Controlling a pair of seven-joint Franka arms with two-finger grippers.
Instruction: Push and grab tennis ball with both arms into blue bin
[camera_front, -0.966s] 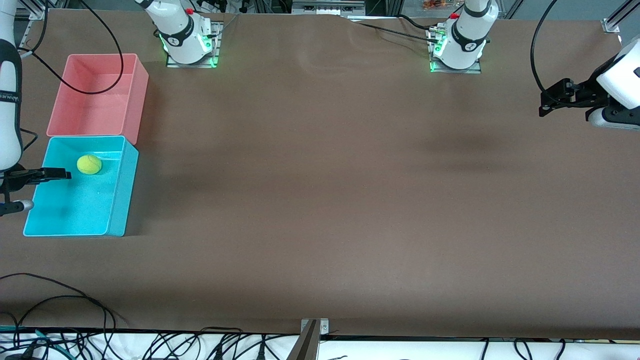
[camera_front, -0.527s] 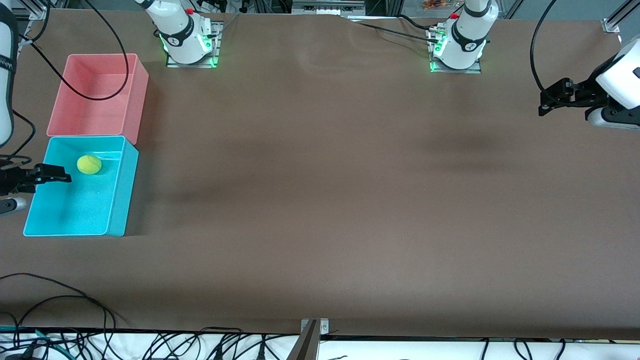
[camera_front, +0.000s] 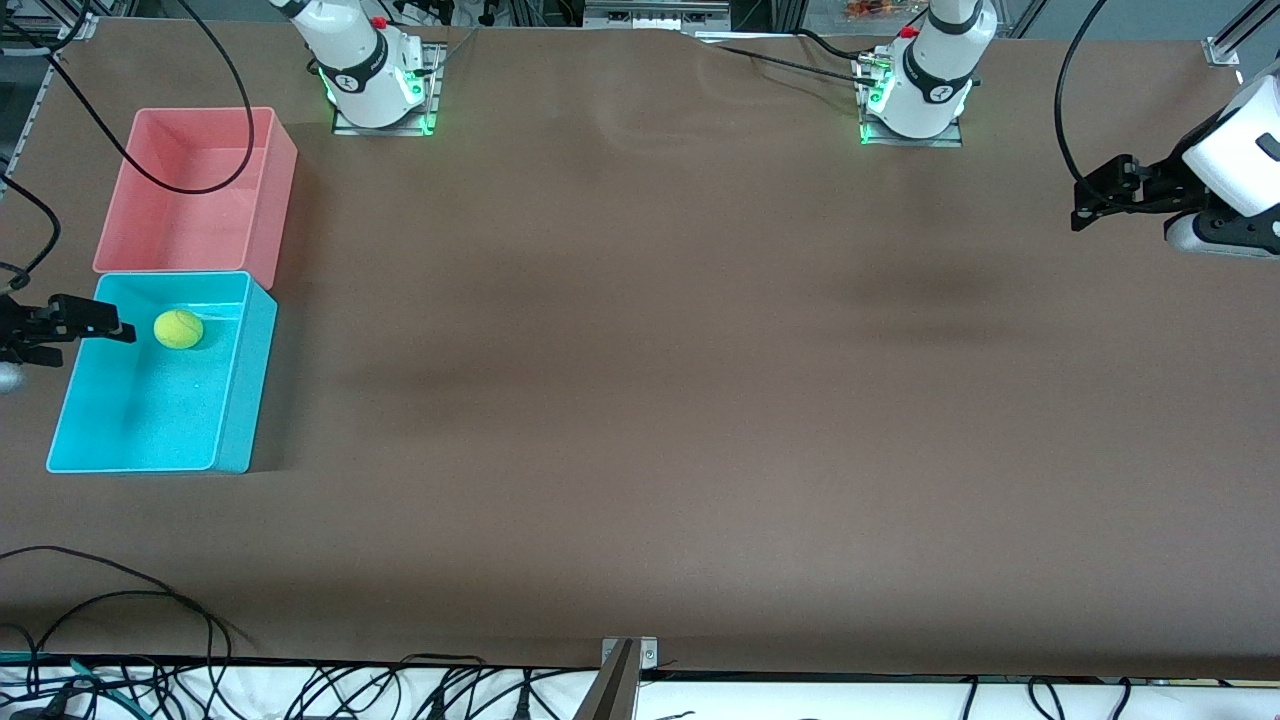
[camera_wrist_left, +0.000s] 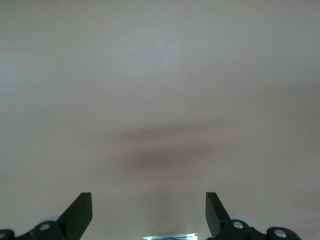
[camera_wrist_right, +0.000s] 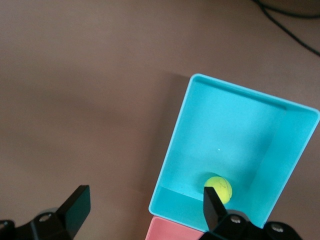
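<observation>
Both grippers wide, empty | tennis ball (camera_front: 178, 328) in blue bin (camera_front: 232, 420) | risk: right gripper (camera_front: 60, 322) (over rim) clips bin | left gripper (camera_front: 1100, 195) waits over bare table

One tennis ball (camera_front: 178, 328), one blue bin (camera_front: 235, 400), one pink bin (camera_front: 268, 200), two arms (camera_front: 1225, 165).

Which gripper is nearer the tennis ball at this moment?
The right gripper: open, it hangs over the rim of the blue bin, beside the tennis ball lying inside. The left gripper, also open, waits above bare table at the left arm's end.
</observation>
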